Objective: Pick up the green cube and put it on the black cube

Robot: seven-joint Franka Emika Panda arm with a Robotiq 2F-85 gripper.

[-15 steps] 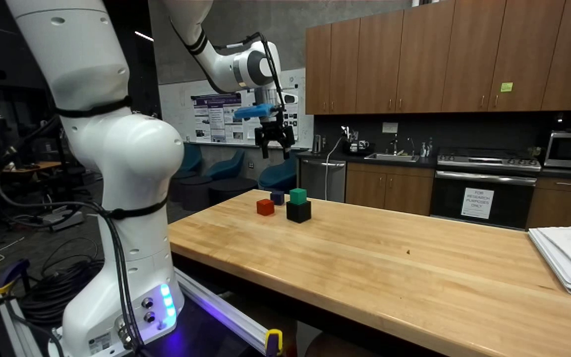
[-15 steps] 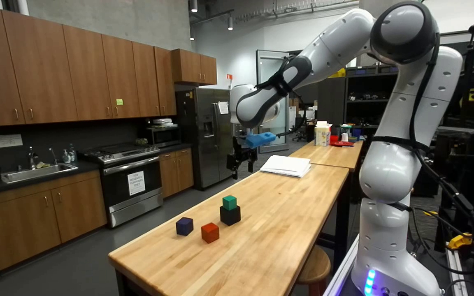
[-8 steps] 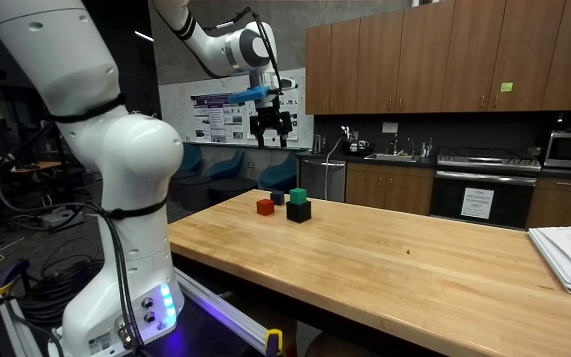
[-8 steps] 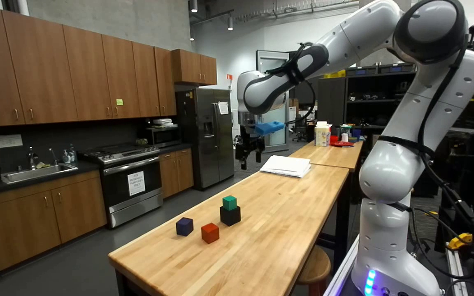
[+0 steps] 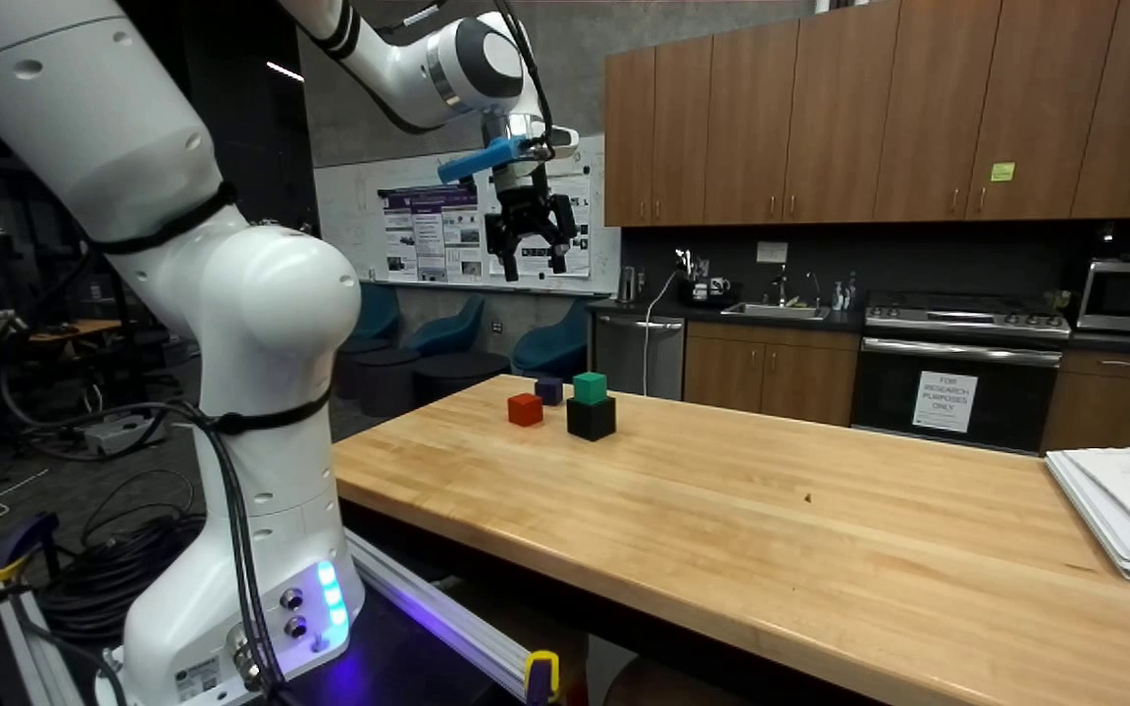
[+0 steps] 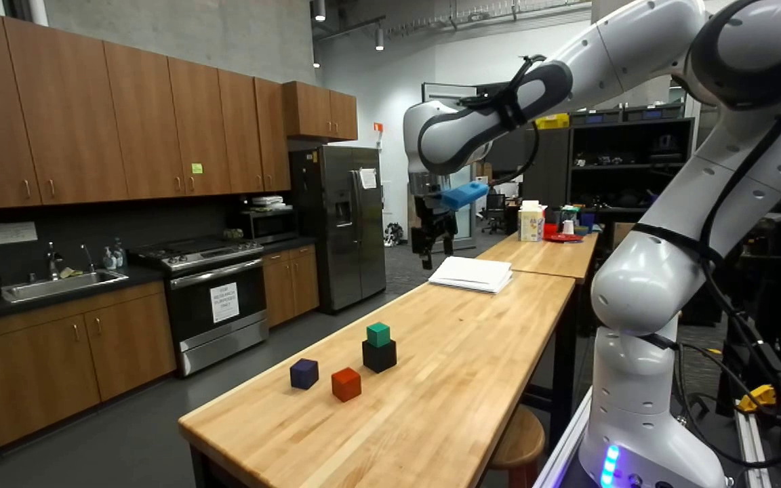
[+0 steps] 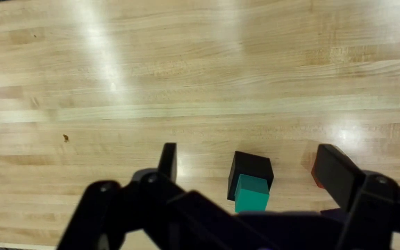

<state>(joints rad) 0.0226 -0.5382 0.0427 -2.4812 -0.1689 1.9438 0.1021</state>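
Note:
The green cube rests on top of the black cube on the wooden table; both exterior views show this stack, with the green cube above the larger black cube. In the wrist view the green cube overlaps the black cube, and its near end is hidden by the gripper body. My gripper is open and empty, high above the table and well apart from the cubes. It also shows in an exterior view, and its spread fingers show in the wrist view.
A red cube and a dark blue cube sit on the table beside the stack. A stack of white papers lies toward the table's other end. A wooden stool stands below the table's edge.
The arm has risen and drawn back, carrying the empty gripper higher and farther from the cubes. The fingers are spread as wide as before. The cubes have not moved.

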